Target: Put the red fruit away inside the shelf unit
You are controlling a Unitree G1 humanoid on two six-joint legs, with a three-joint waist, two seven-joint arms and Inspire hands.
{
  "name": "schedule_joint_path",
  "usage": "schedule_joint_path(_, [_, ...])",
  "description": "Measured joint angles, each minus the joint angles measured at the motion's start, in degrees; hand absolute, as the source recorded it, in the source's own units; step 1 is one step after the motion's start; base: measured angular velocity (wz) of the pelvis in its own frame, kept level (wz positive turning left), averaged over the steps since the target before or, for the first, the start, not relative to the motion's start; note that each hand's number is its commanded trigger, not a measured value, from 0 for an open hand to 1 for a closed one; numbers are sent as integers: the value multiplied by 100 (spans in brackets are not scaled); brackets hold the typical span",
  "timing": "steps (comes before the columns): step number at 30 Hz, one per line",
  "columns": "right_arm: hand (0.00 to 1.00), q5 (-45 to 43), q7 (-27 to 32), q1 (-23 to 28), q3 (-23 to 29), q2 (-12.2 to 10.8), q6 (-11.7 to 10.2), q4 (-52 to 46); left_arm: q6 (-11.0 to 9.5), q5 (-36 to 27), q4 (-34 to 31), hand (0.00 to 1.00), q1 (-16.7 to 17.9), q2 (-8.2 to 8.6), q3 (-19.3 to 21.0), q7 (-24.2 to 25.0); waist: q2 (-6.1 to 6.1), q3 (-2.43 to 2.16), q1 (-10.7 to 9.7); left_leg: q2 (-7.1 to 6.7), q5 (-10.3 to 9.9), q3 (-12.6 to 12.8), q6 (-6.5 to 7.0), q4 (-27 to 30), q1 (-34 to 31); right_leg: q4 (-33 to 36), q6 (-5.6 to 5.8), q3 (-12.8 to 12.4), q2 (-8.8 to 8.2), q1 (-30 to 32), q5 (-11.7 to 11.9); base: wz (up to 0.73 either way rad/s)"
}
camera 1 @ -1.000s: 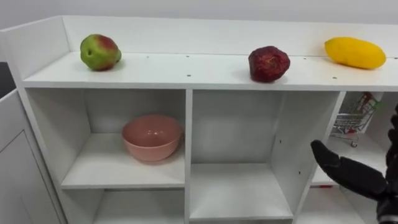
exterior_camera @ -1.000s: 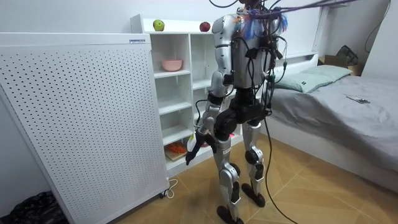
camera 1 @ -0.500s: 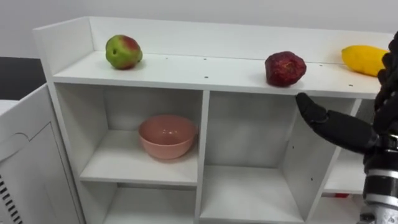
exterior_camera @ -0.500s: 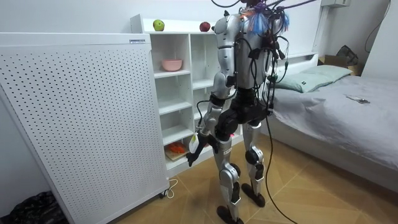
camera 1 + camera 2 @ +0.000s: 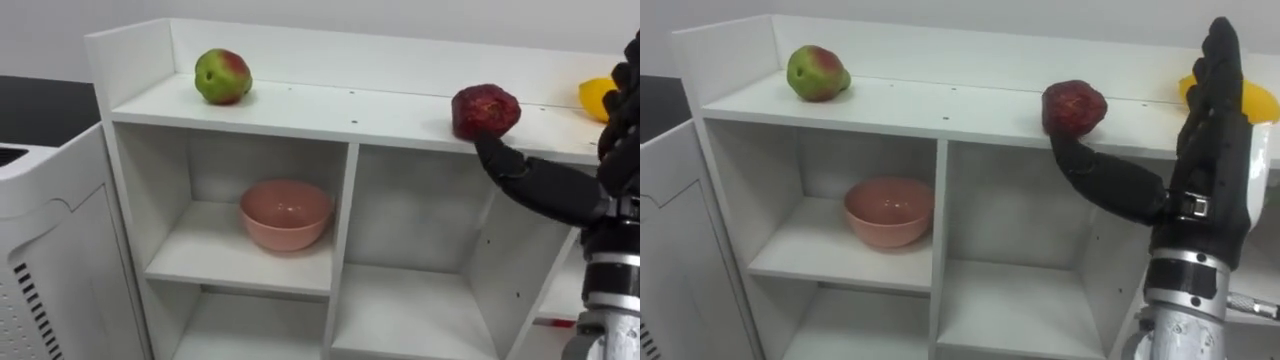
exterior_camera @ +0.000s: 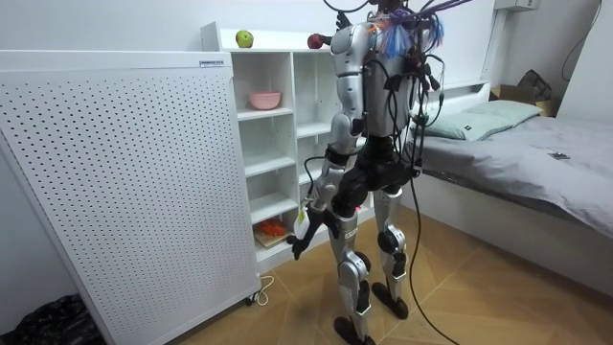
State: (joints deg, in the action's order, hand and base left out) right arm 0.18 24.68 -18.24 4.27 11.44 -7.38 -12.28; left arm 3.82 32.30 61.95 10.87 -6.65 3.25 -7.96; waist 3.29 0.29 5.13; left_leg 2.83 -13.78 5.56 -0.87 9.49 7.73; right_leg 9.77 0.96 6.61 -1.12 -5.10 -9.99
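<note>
A dark red fruit lies on the top board of the white shelf unit, right of its middle. My right hand is raised in front of it, open, fingers pointing up; its thumb reaches to just under the fruit's near side. A green and red apple rests at the top board's left end. A yellow mango lies at the right end, partly hidden behind my fingers. My left hand hangs low by my thigh in the room view.
A pink bowl sits in the upper left cubby. A white perforated panel stands left of the shelf unit, and a bed is behind me. Orange items lie on a low shelf.
My right hand has risen from the level of the middle cubbies to the top board, its thumb now at the dark red fruit. The head camera has shifted; the fruits themselves have not moved.
</note>
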Motion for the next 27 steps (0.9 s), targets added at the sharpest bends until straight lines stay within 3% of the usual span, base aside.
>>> schedule_joint_path(7, [0, 5, -146, -502, -18, 145, 123, 384, 105, 6, 2, 0, -3, -17, 9, -54, 99, 7, 27, -5, 1, -45, 0, 7, -20, -2, 0, 21, -4, -4, 0, 1])
schedule_joint_path(11, [0, 35, -152, -781, -17, 221, 191, 699, 121, 6, -3, 0, -9, -21, 24, -53, 95, 8, 58, -13, 1, -111, 1, 10, -35, -6, 0, 47, -8, 5, 0, 2])
schedule_joint_path(20, [0, 269, -431, -937, -17, 415, 376, 1230, 214, 117, -59, 0, -64, -59, -6, 103, 121, -7, 107, -15, 4, -189, 0, 20, -60, -10, 0, 140, -16, -5, 0, 4])
schedule_joint_path(27, [0, 835, -725, -959, -35, 542, 387, 1507, 216, 122, -159, 0, -66, -184, -4, 313, 253, -11, 134, -14, 5, -155, -1, 17, -41, -12, 0, 136, -17, -16, 0, 0])
